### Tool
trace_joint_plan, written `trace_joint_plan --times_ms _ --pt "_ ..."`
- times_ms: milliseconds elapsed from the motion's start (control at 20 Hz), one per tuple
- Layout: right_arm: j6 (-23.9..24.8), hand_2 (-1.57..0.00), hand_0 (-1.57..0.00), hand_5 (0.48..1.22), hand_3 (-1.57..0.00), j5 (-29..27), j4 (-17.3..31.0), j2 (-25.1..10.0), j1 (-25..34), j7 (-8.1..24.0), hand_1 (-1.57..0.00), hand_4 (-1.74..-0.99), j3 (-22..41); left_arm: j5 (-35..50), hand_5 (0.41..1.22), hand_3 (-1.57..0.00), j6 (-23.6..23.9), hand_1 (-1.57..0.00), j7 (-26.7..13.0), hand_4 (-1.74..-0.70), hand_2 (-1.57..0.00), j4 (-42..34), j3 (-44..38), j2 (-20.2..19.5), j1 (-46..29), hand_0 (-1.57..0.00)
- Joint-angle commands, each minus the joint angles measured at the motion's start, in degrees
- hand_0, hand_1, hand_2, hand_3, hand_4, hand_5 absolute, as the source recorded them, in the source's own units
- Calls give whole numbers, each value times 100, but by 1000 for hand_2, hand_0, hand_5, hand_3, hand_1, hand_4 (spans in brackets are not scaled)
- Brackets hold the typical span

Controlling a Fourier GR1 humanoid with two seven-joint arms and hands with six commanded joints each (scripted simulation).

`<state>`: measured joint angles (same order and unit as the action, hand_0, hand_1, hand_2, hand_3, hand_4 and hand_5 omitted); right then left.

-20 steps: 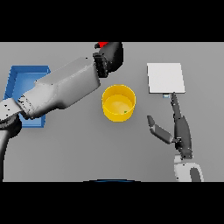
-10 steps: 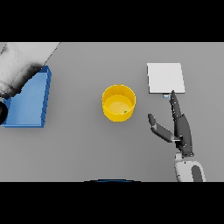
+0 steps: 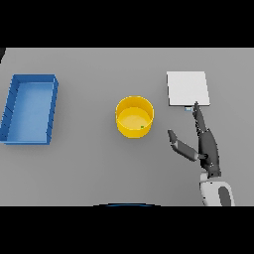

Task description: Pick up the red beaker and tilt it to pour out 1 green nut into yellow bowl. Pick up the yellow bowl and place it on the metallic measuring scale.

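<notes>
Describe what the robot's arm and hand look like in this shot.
Only the right arm shows. Its dark grey hand has slim, segmented fingers and a separate thumb, all the same dark tone. Below the wrist, the forearm is a smooth white shell with a darker grey panel. No cables or markings are visible.

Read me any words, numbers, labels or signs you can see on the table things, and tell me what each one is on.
No readable text anywhere.
Metallic measuring scale: a small pale mark at its near edge, too small to read.
Yellow bowl, blue tray: plain, no markings.
</notes>
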<state>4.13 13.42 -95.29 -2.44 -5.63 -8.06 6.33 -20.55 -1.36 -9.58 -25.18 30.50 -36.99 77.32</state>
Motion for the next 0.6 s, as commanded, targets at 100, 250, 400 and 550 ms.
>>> trace_joint_plan --times_ms 100,250,400,550 --pt "-23 1 1 604 1 50 86 -55 87 36 1 -1212 12 739 1221 -1446 665 -1571 -429 -1740 -1569 -716 -418 -325 -895 -1571" --pt "-39 1 1 631 1 110 63 -105 65 -2 1 -1210 44 1326 1221 -1458 1237 -1571 -1101 -1740 -1570 -1712 -584 -573 -1979 -1571" --pt "-69 1 1 653 1 165 17 -98 12 27 1 -1206 120 1657 1221 -1450 1808 -1571 -1789 -1741 -1571 -2756 -558 -773 -2931 -1571" --pt "-61 1 1 664 1 162 66 -97 77 121 1 -1215 103 1904 1221 -1449 2251 -1571 -2091 -1741 -1571 -3450 -504 -898 -3683 -1571"
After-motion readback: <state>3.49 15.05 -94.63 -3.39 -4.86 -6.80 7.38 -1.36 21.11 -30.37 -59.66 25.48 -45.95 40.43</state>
